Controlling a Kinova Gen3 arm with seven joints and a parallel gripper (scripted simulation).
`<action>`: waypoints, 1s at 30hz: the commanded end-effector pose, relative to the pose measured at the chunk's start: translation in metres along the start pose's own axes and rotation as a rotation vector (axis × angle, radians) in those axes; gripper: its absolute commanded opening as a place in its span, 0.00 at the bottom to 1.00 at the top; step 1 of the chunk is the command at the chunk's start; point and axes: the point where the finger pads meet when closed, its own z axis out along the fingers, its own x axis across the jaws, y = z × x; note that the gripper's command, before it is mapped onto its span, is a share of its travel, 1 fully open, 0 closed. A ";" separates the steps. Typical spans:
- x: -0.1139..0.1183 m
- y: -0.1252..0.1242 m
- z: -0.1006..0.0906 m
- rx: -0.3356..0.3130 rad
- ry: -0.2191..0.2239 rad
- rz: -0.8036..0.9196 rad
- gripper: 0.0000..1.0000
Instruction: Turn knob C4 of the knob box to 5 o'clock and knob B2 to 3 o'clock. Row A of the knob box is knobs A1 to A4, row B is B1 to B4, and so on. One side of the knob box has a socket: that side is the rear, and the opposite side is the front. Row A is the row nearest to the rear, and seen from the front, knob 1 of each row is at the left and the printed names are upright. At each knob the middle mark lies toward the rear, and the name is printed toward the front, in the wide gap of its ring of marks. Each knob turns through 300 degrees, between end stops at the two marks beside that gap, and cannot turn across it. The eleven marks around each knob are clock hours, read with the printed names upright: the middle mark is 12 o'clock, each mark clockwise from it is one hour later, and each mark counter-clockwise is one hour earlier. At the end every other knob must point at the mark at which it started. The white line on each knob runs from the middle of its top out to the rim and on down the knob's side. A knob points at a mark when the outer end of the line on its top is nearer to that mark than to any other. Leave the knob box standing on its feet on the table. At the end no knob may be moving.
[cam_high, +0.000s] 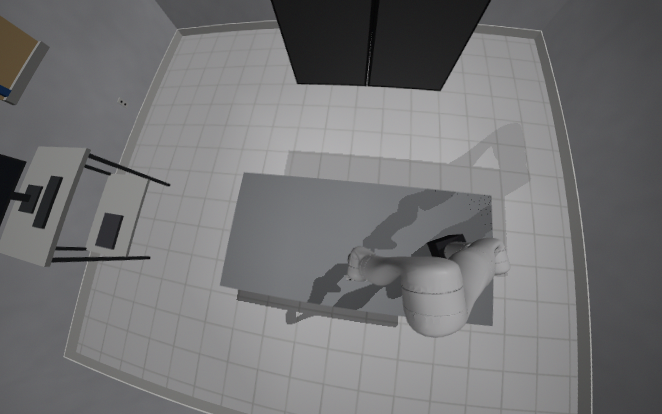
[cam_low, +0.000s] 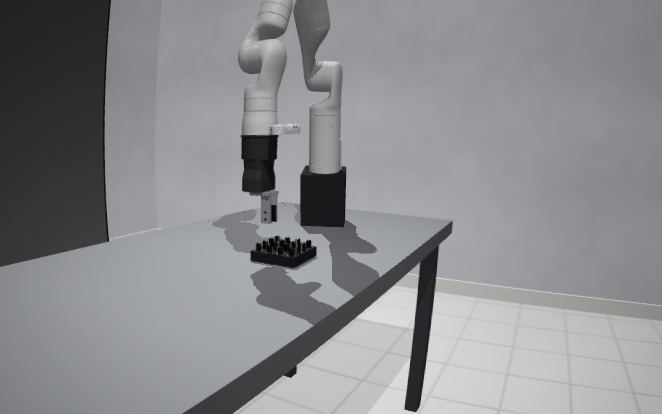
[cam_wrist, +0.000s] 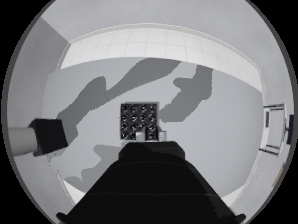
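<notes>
The black knob box (cam_low: 270, 258) (cam_wrist: 129, 113) stands on the table, with rows of short upright dark knobs on top. The arm hides it in the top view. The knob lines, marks and printed names are too small to read. My gripper (cam_low: 269, 221) (cam_wrist: 151, 131) points down with its fingers partly apart and nothing between them. It hangs in the air above the level of the knobs. In the wrist view the fingertips overlap the lower right part of the box. No contact with a knob shows.
The grey table (cam_high: 300, 225) (cam_low: 150, 310) carries the arm's black base block (cam_low: 323, 200) (cam_wrist: 50, 136), behind the box in the exterior view. The white arm (cam_high: 432, 295) arches over the table. A dark cabinet (cam_high: 400, 45) and a small desk (cam_high: 70, 175) stand apart from the table.
</notes>
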 end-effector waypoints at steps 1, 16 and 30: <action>0.001 0.000 -0.001 0.000 0.002 0.000 0.46; 0.001 0.000 -0.001 0.000 0.002 0.000 0.46; 0.001 0.000 0.005 0.000 0.001 0.000 0.46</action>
